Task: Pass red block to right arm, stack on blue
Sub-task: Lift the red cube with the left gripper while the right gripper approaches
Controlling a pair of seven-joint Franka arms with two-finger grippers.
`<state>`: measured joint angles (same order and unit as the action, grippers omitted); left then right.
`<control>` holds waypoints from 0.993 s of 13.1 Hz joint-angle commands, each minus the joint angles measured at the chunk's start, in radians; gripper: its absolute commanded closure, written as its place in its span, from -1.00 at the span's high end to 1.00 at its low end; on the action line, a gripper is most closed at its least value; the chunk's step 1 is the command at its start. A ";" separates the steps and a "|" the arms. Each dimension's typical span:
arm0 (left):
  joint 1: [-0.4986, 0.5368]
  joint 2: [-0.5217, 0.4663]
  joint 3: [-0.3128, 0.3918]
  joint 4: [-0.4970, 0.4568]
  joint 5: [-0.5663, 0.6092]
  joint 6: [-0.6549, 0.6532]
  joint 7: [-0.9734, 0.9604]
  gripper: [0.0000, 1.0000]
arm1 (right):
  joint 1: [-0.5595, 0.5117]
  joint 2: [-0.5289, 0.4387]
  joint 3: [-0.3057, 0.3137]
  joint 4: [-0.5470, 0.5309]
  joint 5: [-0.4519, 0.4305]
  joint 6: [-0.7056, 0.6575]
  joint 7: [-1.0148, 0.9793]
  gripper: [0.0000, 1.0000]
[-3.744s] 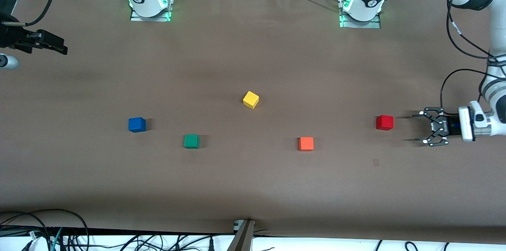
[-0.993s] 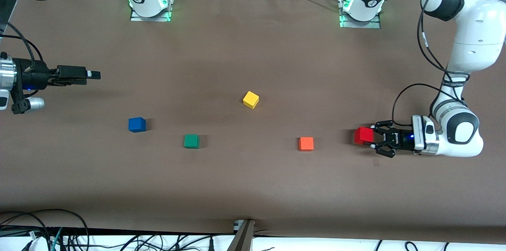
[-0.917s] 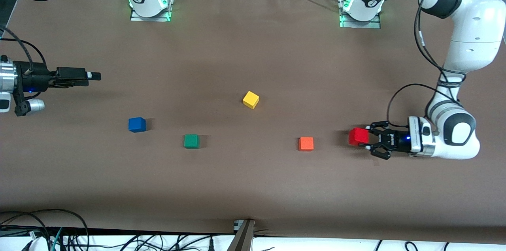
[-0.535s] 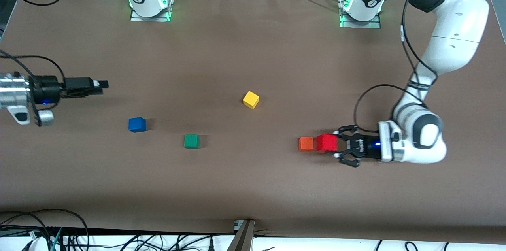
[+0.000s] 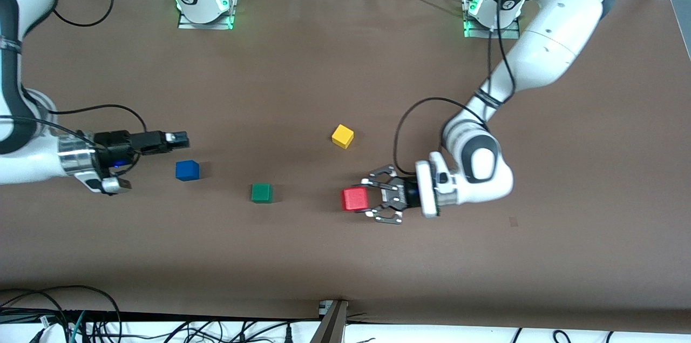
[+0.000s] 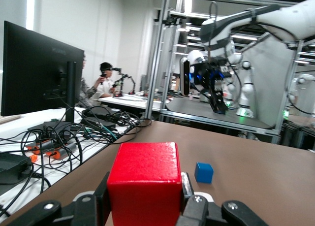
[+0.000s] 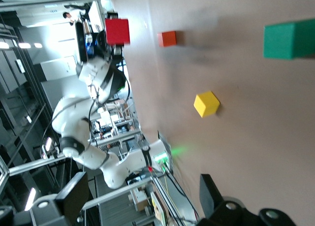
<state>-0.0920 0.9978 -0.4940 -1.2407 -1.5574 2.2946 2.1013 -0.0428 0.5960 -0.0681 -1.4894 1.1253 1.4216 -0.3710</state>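
Note:
The red block [image 5: 354,199] is clamped in my left gripper [image 5: 368,200], which holds it high over the middle of the table, between the green cube and the orange cube. In the left wrist view the red block [image 6: 144,179] fills the space between the fingers [image 6: 104,187]. The blue cube [image 5: 187,170] sits on the table toward the right arm's end, and also shows in the left wrist view [image 6: 204,172]. My right gripper [image 5: 178,139] hovers beside the blue cube, open and empty, its fingers [image 7: 74,196] wide apart. It sees the red block [image 7: 117,31] in the distance.
A green cube [image 5: 261,193] lies between the blue cube and the red block. A yellow cube [image 5: 342,136] sits farther from the camera at mid-table. An orange cube [image 7: 168,38] shows only in the right wrist view; the left wrist hides it in the front view.
My left gripper closed on the red block and carried it from the left arm's end past the orange cube to mid-table. My right gripper moved in toward the blue cube.

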 commanded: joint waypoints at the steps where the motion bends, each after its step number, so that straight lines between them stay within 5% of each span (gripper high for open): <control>1: -0.119 -0.014 0.005 0.090 -0.061 0.156 -0.120 -1.00 | 0.055 0.027 -0.002 0.008 0.069 0.069 -0.016 1.00; 5: -0.248 -0.008 0.011 0.216 -0.066 0.305 -0.322 -1.00 | 0.138 0.041 -0.002 0.006 0.149 0.195 -0.005 1.00; 13: -0.293 -0.010 0.009 0.264 -0.066 0.312 -0.405 -1.00 | 0.207 0.031 -0.002 0.072 0.303 0.287 0.120 1.00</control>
<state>-0.3659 0.9851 -0.4966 -1.0067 -1.5932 2.5951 1.6984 0.1585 0.6346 -0.0656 -1.4629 1.4006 1.7047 -0.3282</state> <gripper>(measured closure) 0.441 0.000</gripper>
